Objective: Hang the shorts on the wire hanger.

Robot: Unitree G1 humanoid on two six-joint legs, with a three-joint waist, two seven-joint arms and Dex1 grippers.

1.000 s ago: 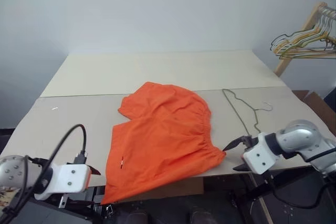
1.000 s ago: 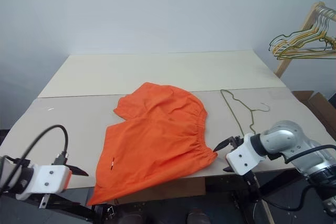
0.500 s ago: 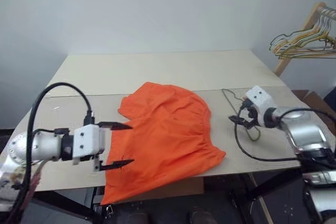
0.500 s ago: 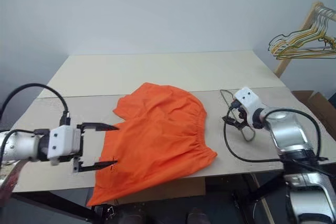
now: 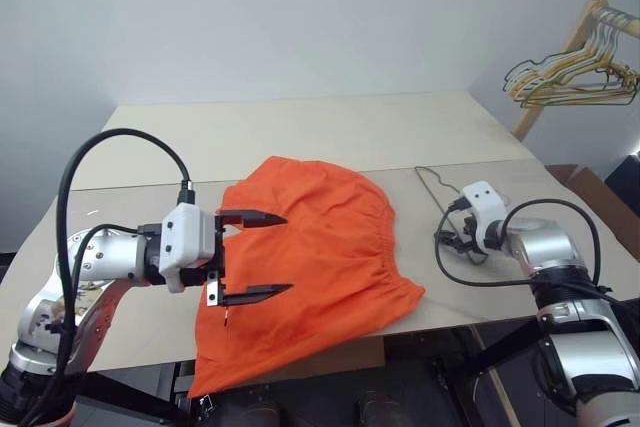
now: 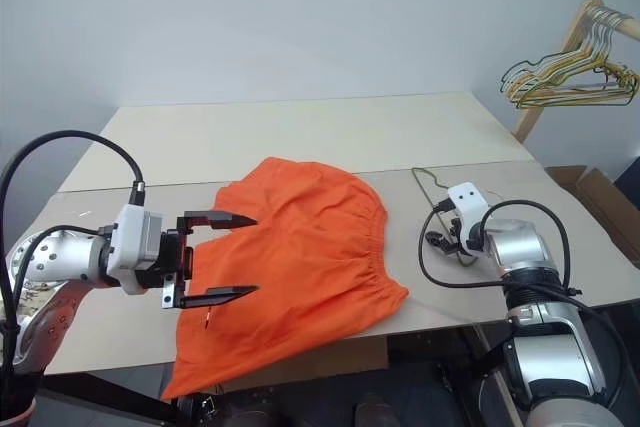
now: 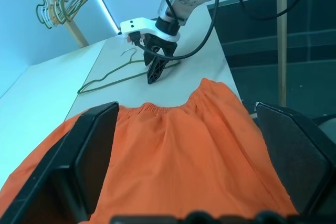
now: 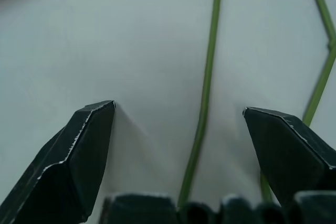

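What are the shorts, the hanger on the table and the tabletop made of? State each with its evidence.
Shorts: thin woven fabric, matte; it creases and gathers at the waistband.
Wire hanger: thin bent wire, probably metal, pale greenish finish, possibly coated.
Table: smooth pale board, matte, likely laminate or painted wood.

Left gripper now above the shorts, right gripper over the wire hanger.

Lab: bare table, hanger rack
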